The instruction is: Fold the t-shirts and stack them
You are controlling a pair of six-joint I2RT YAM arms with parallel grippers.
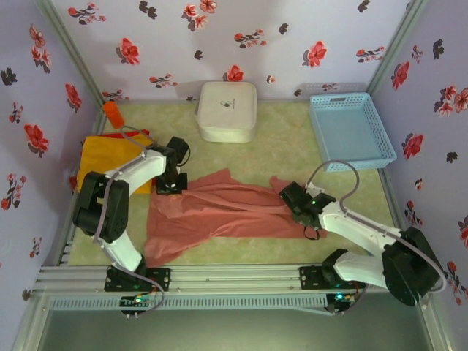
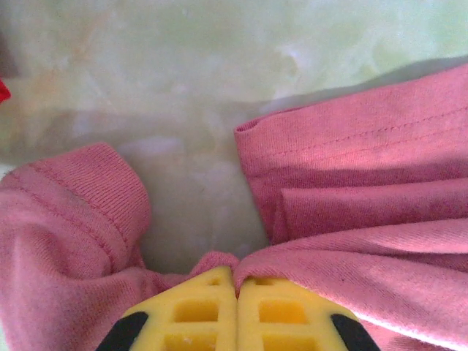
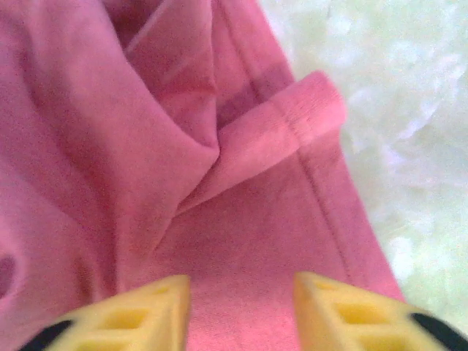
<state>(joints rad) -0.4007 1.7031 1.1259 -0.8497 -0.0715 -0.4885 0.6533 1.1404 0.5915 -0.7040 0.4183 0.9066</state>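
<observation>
Left end effector (image 2: 235,284) clamped on salmon-pink t-shirt (image 1: 219,208) edge; right end effector (image 3: 241,289) spread apart over its far right end; shirt rumpled mid tabletop (image 1: 285,146); yellow-orange t-shirt (image 1: 99,157) at left edge; white box (image 1: 227,110) and blue basket (image 1: 351,131) behind, bare tabletop between.

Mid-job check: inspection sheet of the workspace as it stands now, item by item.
Surface: pale green table, bare between items.
Job's things: pink t-shirt crumpled at centre, unfolded; yellow-orange t-shirt at left, red t-shirt edge showing beyond it.
Clutter: white box at back; blue basket back right; small orange object back left, unidentified.
Grippers: left gripper shut on pink t-shirt; right gripper open over its hem.
Cables: grey cable arcs above right arm.
Surroundings: floral walls on three sides.
</observation>
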